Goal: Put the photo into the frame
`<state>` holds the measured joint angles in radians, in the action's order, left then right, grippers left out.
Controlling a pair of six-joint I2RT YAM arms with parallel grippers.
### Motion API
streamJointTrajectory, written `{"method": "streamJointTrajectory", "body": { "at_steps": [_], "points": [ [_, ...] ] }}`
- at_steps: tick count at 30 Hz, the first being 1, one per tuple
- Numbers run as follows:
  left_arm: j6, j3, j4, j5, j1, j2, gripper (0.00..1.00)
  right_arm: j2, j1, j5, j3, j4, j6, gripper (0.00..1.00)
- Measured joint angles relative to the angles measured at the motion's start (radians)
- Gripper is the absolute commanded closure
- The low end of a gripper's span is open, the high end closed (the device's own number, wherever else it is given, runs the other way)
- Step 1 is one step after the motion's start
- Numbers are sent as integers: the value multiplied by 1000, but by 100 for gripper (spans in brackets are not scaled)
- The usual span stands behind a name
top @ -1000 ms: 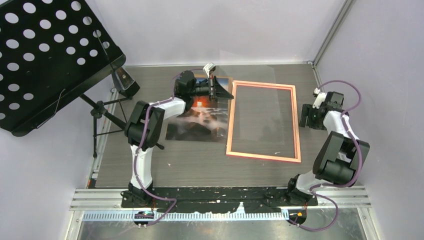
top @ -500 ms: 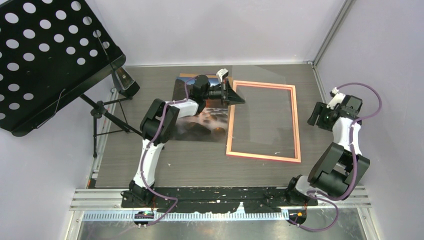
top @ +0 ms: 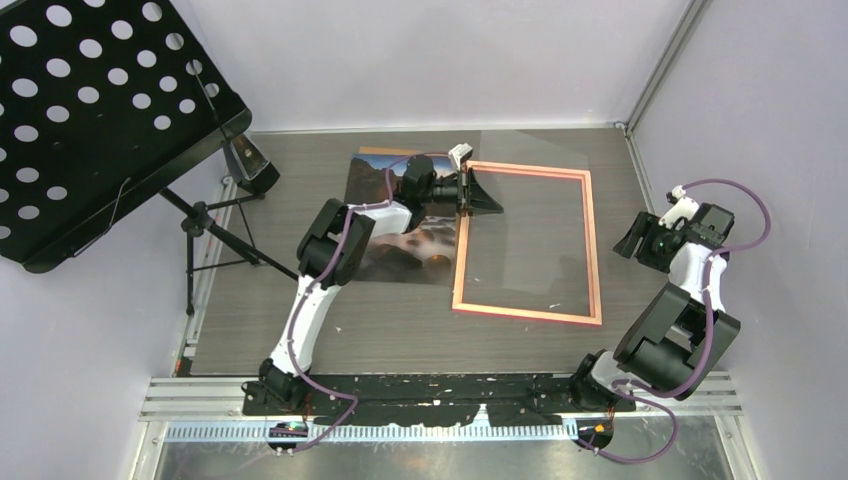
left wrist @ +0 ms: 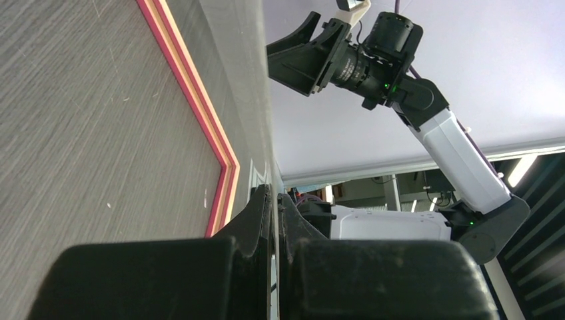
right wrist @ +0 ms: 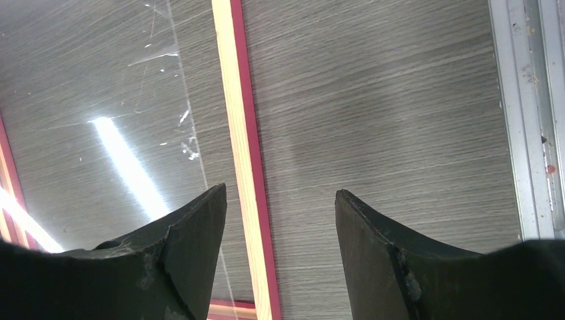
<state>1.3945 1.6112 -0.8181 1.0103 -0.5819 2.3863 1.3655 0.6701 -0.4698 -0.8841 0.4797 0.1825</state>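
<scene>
The grey wood-grain table [top: 400, 330] lies under both my grippers. The black perforated music stand [top: 90, 110] is well off behind my left gripper [left wrist: 274, 193], past the table's edge.

The frame [top: 594, 245] lies flat on the table. Its left rail, near the far corner, passes beneath the base of my left gripper's fingers. Its right rail runs to the left of my right gripper [right wrist: 280, 200].

A clear pane [right wrist: 100, 80] sits over the frame's opening. From my right gripper its near edge shows just inside that right rail. In my left wrist view the pane's edge rises straight out from between my fingers.

The photo [top: 415, 250] lies picture side up behind my left gripper, partly under that forearm. It is outside the frame and right up against the frame's left rail.

My left jaws are pressed together and pinch the thin pane. My right jaws stand spread apart above the bare table and touch nothing.
</scene>
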Motion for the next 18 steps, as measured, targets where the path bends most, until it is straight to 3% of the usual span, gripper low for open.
{"method": "streamJointTrajectory", "body": {
  "at_steps": [18],
  "points": [
    [-34, 40, 22, -16, -21, 49, 100, 0, 26, -42, 21, -9, 6, 34]
  ]
}}
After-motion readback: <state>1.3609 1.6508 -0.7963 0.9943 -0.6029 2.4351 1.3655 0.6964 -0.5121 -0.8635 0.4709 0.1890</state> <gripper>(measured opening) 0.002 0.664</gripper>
